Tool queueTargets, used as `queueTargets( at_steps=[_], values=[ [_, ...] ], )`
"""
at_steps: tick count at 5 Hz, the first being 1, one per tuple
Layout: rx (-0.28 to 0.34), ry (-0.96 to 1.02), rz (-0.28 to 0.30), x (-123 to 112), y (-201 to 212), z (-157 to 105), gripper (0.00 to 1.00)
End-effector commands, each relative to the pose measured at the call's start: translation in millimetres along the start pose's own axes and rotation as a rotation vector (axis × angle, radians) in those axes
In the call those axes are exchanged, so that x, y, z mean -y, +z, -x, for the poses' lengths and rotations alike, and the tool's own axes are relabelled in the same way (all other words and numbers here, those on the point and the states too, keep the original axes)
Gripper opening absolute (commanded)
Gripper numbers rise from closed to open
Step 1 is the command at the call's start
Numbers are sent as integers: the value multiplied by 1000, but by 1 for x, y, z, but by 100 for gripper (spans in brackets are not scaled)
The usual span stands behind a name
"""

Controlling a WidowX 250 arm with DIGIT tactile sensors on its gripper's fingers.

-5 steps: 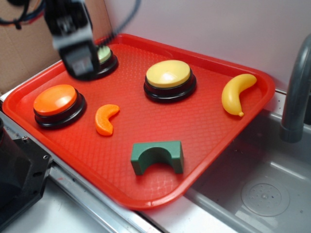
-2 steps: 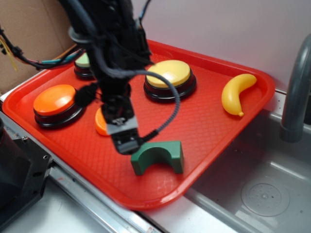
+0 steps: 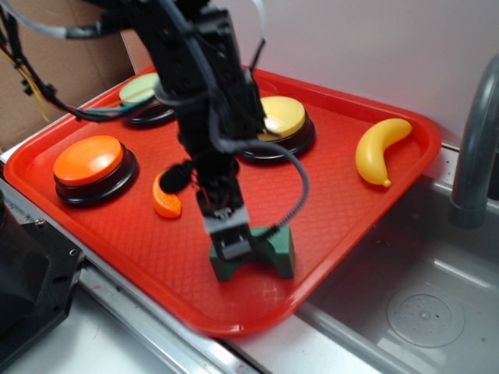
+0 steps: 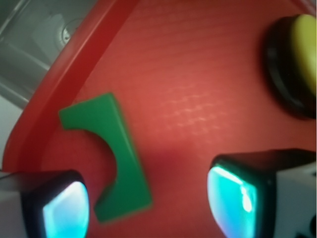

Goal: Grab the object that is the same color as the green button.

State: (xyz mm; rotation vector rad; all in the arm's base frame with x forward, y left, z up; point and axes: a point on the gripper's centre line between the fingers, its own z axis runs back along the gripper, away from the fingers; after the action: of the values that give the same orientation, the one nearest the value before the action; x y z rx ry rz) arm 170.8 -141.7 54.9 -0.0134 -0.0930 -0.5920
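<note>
The dark green arch block [image 3: 274, 248] lies near the front edge of the red tray [image 3: 343, 202]. My gripper [image 3: 231, 245] is down over the block's left end. In the wrist view the block [image 4: 121, 158] lies between my open fingers, close to the left pad [image 4: 64, 208] and well apart from the right pad [image 4: 233, 198]; the gripper [image 4: 148, 203] holds nothing. The pale green button [image 3: 139, 90] sits at the tray's far left corner, partly hidden by my arm.
An orange button [image 3: 88, 160], an orange slice [image 3: 165, 199], a yellow button [image 3: 282, 115] and a yellow banana [image 3: 380, 149] are on the tray. A sink [image 3: 421, 312] with a grey faucet [image 3: 475, 140] lies to the right. Cardboard stands at the back left.
My arm has swung from the green button across the tray to the front and come down over the green arch block. The block has not moved.
</note>
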Motion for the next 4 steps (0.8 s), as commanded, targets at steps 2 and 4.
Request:
queueTargets(
  at_steps=[2,4],
  values=[
    [1,-34,52,13,-39,-9,0],
    [15,81,-44,-10,9,8,0]
  ],
)
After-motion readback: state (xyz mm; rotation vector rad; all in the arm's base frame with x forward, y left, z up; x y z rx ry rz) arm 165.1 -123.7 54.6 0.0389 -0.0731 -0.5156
